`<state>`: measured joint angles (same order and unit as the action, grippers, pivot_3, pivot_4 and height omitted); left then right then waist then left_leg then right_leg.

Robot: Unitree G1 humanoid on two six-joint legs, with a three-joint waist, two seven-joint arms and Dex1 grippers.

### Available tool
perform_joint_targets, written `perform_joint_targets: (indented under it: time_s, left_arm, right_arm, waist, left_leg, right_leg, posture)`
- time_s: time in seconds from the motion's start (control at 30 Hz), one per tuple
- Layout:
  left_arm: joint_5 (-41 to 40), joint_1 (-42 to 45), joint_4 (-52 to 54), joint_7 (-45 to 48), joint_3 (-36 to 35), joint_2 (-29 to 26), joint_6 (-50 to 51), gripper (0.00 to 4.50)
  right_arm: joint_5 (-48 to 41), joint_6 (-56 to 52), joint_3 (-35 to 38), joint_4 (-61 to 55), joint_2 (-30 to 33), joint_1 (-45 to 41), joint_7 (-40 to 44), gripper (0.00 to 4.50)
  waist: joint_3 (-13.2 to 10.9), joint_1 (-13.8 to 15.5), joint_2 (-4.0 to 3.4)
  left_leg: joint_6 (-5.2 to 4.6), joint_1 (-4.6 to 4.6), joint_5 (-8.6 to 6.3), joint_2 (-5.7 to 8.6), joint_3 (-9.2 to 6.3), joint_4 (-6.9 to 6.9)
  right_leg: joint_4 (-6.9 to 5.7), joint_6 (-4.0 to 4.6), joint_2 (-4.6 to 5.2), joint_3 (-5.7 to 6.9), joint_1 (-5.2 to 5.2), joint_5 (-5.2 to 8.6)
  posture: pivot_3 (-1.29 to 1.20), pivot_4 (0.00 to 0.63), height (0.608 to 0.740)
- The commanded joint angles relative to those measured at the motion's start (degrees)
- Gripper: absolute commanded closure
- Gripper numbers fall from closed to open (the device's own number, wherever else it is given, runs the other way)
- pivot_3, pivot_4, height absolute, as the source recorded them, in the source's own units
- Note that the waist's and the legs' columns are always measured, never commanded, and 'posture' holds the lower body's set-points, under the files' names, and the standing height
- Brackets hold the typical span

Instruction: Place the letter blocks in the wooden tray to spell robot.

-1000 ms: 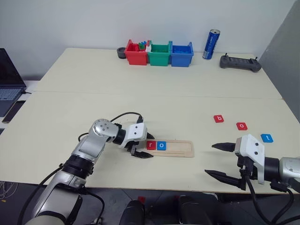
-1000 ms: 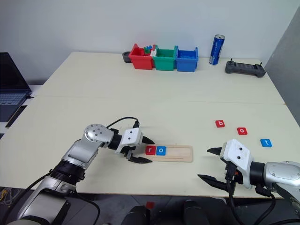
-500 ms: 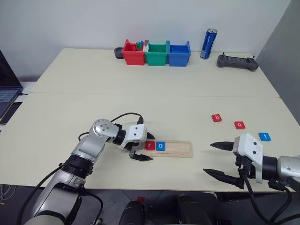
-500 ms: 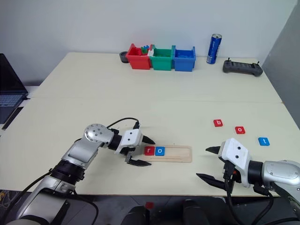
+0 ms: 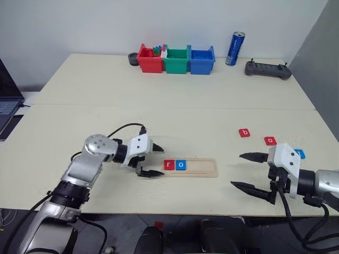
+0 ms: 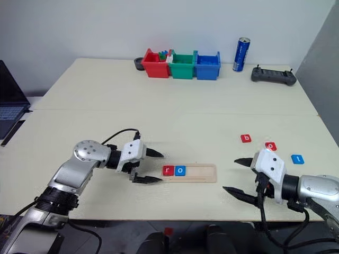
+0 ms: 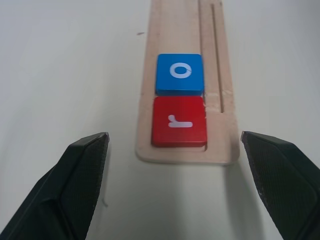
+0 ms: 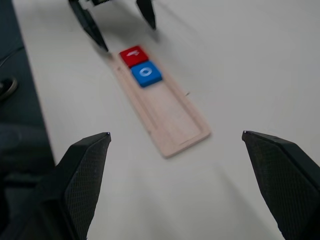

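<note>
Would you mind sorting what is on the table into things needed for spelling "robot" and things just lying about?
Needed for the job:
- wooden tray, with red r tile and blue o tile in it
- red b tile
- red o tile
- blue t tile

Just lying about:
- red, green and blue bins
- blue can
- black controller
- laptop

Cream table [image 5: 159, 111]: wooden tray [image 5: 198, 168] near front edge; b [image 5: 243, 133], o [image 5: 270, 141], t [image 6: 297, 159] tiles right of it; bins [image 5: 176, 60], can [image 5: 234, 48], controller [image 5: 267, 69] far behind it.
</note>
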<state>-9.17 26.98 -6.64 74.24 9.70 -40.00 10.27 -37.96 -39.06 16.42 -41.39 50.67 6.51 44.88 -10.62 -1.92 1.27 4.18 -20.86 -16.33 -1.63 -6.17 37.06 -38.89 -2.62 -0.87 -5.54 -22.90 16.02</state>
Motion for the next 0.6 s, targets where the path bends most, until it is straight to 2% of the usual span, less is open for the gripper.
perform_joint_targets:
  time_s: [0.03, 0.13, 0.27, 0.33, 0.43, 0.6]
  left_arm:
    - [-5.01, 0.04, 4.09, -3.40, -6.57, -0.34, 2.87, 0.01]
    - [-8.42, -0.38, 7.36, -3.50, -8.70, -0.62, 5.52, 0.01]
    - [-13.29, -1.90, 13.46, -2.57, -10.54, -1.66, 8.63, 0.01]
    - [-15.22, -2.88, 16.27, -2.16, -10.15, -2.41, 11.66, 0.01]
    - [-15.54, -3.70, 18.35, -2.36, -9.19, -2.98, 12.77, 0.01]
    - [-14.18, -3.14, 18.89, -3.96, -7.62, -3.05, 13.67, 0.01]
  right_arm:
    - [-3.41, 0.08, 3.79, 1.49, -4.27, -2.44, -4.28, 0.00]
    - [-2.47, -1.54, 3.32, 3.37, -6.13, -3.77, -7.58, 0.00]
    - [8.27, -3.70, -4.62, 7.67, -7.58, -8.34, -17.93, 0.00]
    - [11.89, -5.81, -7.14, 11.20, -10.51, -12.45, -23.93, 0.00]
    - [15.87, -6.24, -10.26, 15.22, -14.09, -17.55, -27.97, 0.00]
    - [18.48, -8.58, -10.51, 21.58, -19.09, -22.83, -32.16, 0.00]
  waist:
    - [0.00, 0.00, 0.00]
    - [-0.01, 0.03, 0.00]
    - [-0.01, -0.09, 0.00]
    - [-0.01, -0.41, -0.01]
    - [-0.04, -0.67, -0.06]
    - [-0.04, -0.98, -0.06]
  left_leg:
    - [0.00, -0.01, 0.00, 0.00, 0.00, 0.00]
    - [0.00, -0.03, 0.00, 0.01, 0.01, 0.00]
    - [0.01, -0.04, 0.00, 0.02, 0.03, -0.01]
    - [0.01, -0.06, 0.01, 0.01, 0.09, -0.02]
    - [0.01, -0.08, 0.01, -0.01, 0.10, -0.04]
    - [0.01, -0.15, 0.01, 0.00, 0.08, -0.05]
  right_leg:
    - [0.00, 0.00, 0.00, 0.00, -0.01, 0.00]
    - [0.00, 0.01, 0.01, 0.00, -0.02, 0.00]
    - [0.00, 0.19, 0.03, -0.02, -0.07, -0.11]
    - [-0.08, 0.19, 0.02, -0.08, -0.17, -0.11]
    - [-0.11, 0.21, -0.01, -0.09, -0.25, -0.10]
    - [-0.09, 0.33, 0.00, -0.07, -0.27, -0.15]
  posture:
    - [0.00, 0.150, 0.740]
    - [0.00, 0.150, 0.740]
    - [0.00, 0.150, 0.740]
    - [0.00, 0.150, 0.740]
    - [0.00, 0.150, 0.740]
    - [0.00, 0.150, 0.740]
